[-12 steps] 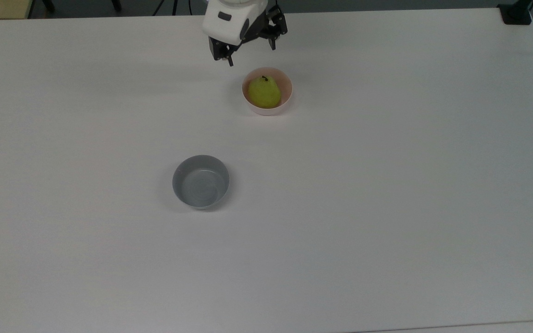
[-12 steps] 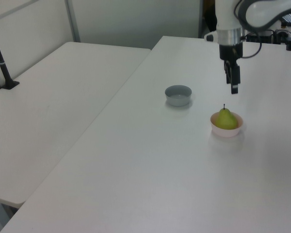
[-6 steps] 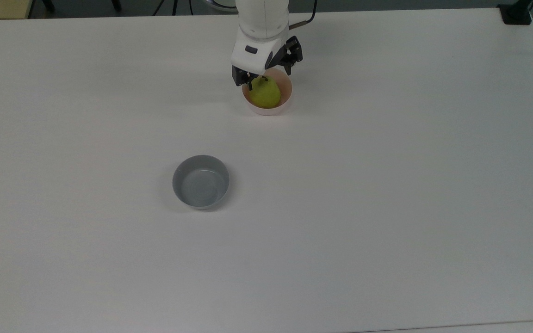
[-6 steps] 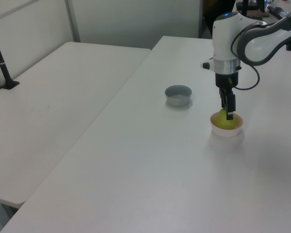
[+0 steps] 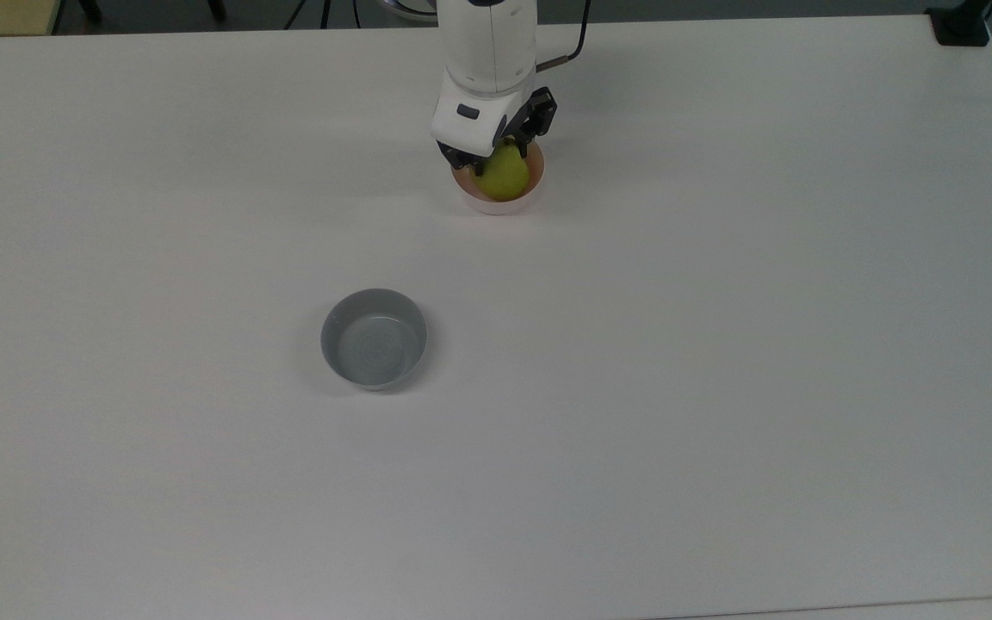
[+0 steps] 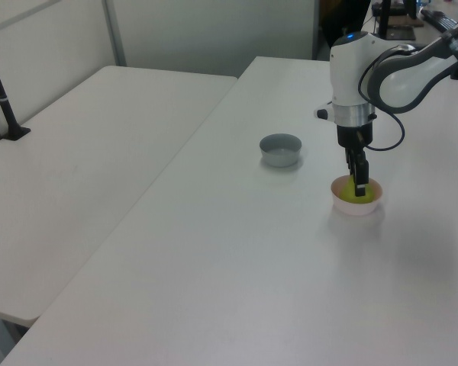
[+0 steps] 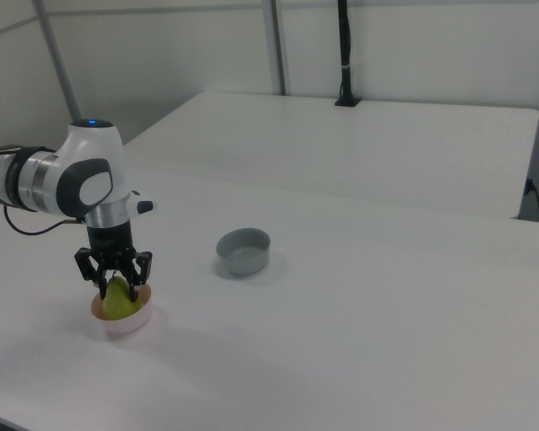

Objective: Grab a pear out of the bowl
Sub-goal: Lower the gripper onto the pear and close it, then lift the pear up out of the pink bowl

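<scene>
Yellow-green, the pear [image 5: 505, 175] sits in the pink bowl [image 5: 496, 203], toward the far side of the table [image 5: 720, 344] in the top view. I see my gripper [image 5: 500, 153] lowered over it, one dark finger at each side of the fruit. In the right view the fingers [image 7: 97, 285] straddle the pear [image 7: 117, 301] just above the bowl's [image 7: 124, 321] rim. They look drawn in against it, but whether they actually press the skin I cannot tell. In the left view one finger [image 6: 359, 181] reaches down into the bowl [image 6: 356, 203], hiding part of the pear [image 6: 353, 194]. The pear rests low inside the bowl, not raised clear of it. A grey bowl [image 5: 374, 338] stands well apart, nearer and to the top view's left.
</scene>
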Available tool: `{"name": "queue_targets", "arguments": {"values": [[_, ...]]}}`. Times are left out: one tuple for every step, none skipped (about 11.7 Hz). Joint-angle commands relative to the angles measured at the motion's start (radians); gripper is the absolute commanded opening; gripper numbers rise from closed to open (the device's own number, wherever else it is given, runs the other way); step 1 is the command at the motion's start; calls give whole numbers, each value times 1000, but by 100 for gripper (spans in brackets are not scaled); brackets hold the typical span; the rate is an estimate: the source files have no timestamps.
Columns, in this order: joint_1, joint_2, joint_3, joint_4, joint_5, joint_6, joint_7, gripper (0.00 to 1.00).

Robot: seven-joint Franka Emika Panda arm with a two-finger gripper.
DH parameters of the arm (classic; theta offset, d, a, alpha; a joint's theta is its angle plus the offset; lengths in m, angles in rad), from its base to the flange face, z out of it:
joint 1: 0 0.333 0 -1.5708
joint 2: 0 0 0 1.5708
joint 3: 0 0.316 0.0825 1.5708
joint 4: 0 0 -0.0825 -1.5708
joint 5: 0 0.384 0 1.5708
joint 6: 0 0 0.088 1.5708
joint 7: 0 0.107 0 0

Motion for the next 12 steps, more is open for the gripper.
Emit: {"name": "queue_targets", "arguments": {"values": [[4, -8, -4, -18, -12, 32, 5, 0], [1, -11, -4, -17, -12, 28, 7, 0], [1, -17, -4, -15, -12, 21, 7, 0], [1, -32, -4, -12, -12, 5, 7, 0], [1, -46, -4, -6, -12, -20, 16, 0], [1, -67, -4, -3, -12, -41, 19, 0], [-3, -83, -4, 23, -12, -81, 27, 0], [-19, -93, -4, 64, -12, -131, 30, 0], [-29, -103, -4, 107, -12, -187, 28, 0], [-40, -112, -4, 149, -12, -240, 28, 0], [-49, -123, -4, 192, -12, -285, 30, 0], [-63, -127, -4, 245, -12, -345, 31, 0]]}}
